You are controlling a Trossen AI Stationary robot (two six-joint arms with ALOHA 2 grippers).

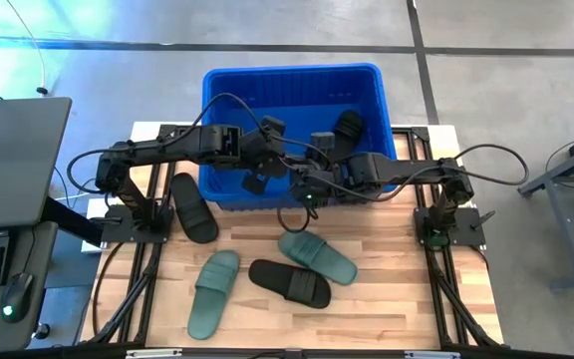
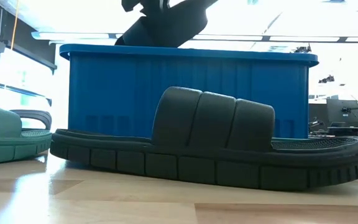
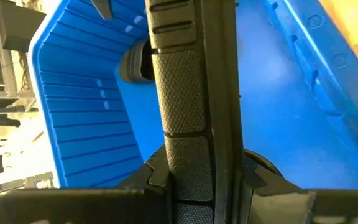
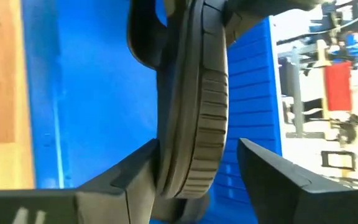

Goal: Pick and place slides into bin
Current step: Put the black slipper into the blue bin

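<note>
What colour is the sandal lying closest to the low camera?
Black, clearest in the low view.

The left tool (image 3: 191,186) gripped a black slide (image 3: 188,93) on edge, above the blue bin's (image 3: 79,124) floor.

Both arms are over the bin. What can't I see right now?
- High view: the left gripper and right gripper, over the bin, cover much of its floor; slides inside can't be counted.
- Low view: the near black slide blocks the table behind it.
- Left wrist view: the held black slide hides the floor below.
</note>
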